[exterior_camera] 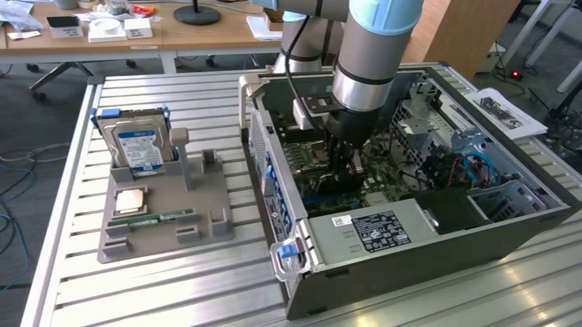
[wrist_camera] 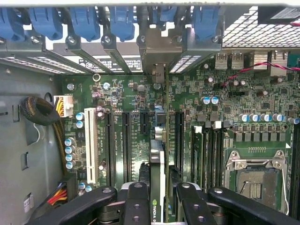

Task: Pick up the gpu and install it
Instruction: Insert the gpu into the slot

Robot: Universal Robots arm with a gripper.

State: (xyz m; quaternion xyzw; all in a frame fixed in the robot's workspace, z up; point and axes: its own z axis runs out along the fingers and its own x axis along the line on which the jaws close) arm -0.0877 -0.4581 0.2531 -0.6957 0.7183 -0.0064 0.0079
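silvery slats make up the worktop you see in the exterior view, and on it the open computer case lies toward the exterior view's right. your arm reaches down from above into the case, and the claw sits low over the green motherboard, close to its slots. the gpu is hard to make out here among the dark fingers. on the exterior view's left a grey holder tray stands on the worktop, well apart from the case. it carries an upright hard drive with a blue label, a small square chip lying flat, and a narrow green memory stick lying just beside that chip. wooden desks with small items stand behind.

in the wrist view you look straight down at the motherboard. the claw is clenched on the gpu, which you see edge-on as a thin card between the black fingers, held upright. its metal bracket reaches up to the row of blue latches at the case's rear wall. the card's edge runs along the line of the long expansion slots, between two of them; you cannot tell whether it is seated. a white slot lies off to one side, the empty cpu socket to the other.
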